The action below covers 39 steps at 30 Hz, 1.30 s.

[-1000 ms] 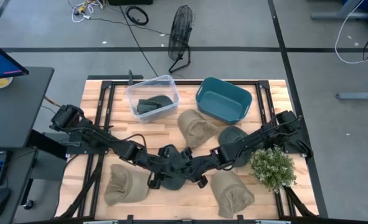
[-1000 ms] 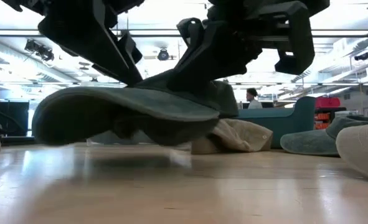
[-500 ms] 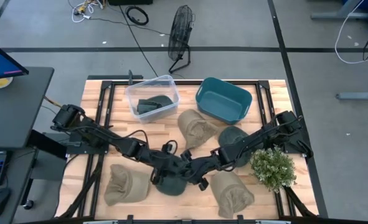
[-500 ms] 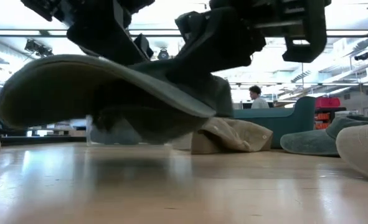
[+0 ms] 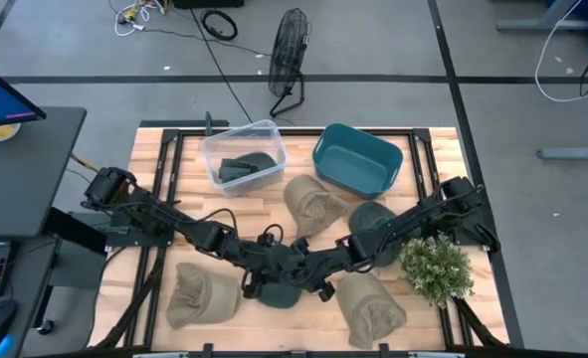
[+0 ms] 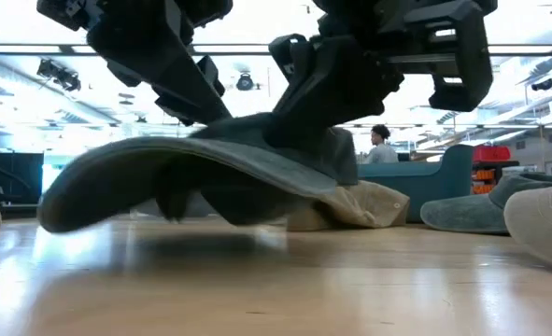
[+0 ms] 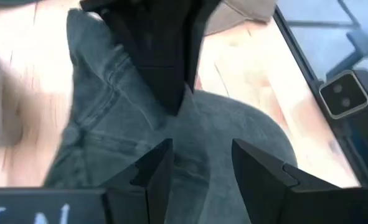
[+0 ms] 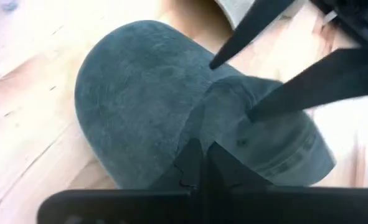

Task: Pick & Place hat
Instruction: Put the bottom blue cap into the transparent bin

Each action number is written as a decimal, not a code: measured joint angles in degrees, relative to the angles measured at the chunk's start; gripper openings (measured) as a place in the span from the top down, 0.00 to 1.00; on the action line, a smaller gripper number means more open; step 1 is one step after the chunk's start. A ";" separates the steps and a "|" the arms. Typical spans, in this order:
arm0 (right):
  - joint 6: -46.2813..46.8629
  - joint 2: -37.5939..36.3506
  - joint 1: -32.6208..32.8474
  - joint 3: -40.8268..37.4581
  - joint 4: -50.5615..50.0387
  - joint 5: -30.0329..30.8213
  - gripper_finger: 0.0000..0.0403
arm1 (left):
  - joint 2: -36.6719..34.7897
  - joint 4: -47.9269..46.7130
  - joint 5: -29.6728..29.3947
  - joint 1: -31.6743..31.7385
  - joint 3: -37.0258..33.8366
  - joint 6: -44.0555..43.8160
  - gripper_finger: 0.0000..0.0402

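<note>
Wooden worktop (image 5: 274, 214) at lower centre: my right fingers (image 8: 199, 163) pinch the green hat (image 5: 274, 288), my left fingers (image 7: 199, 168) are spread over it. I should lift evenly, keeping the brim (image 6: 98, 182) clear.

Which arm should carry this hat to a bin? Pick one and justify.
Right. The right gripper is shut on the green hat, while the left gripper stands open over it. Only a judgement.

Robotics lab, open-plan workspace
Wooden table (image 5: 274, 214) on black frame, grey taped floor with loose cables (image 5: 219, 22) and a floor fan (image 5: 289, 50); monitor (image 5: 0, 94) at side desk, ceiling strip lights (image 6: 33, 47) and a person (image 6: 380, 145) seen beyond.
</note>
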 joint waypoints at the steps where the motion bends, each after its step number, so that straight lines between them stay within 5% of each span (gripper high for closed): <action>1: -0.73 0.00 0.00 0.00 0.06 -0.02 0.99 | 0.00 0.13 -0.02 0.19 0.00 -0.79 0.58; 17: -5.98 0.00 -0.10 0.00 4.40 4.44 0.99 | -0.02 -1.46 -0.73 -0.09 0.02 0.18 0.59; 25: -5.50 0.00 -0.13 -0.02 4.44 5.10 0.97 | -0.04 -2.17 -0.46 0.10 0.07 0.62 0.83; 28: -4.33 0.00 -0.16 -0.02 5.17 5.44 0.92 | -0.04 -2.56 -0.51 0.06 0.07 0.63 0.96; 39: 0.70 0.00 2.43 -0.02 4.53 16.31 0.64 | -0.21 -4.54 -7.77 -0.72 0.04 -7.14 0.98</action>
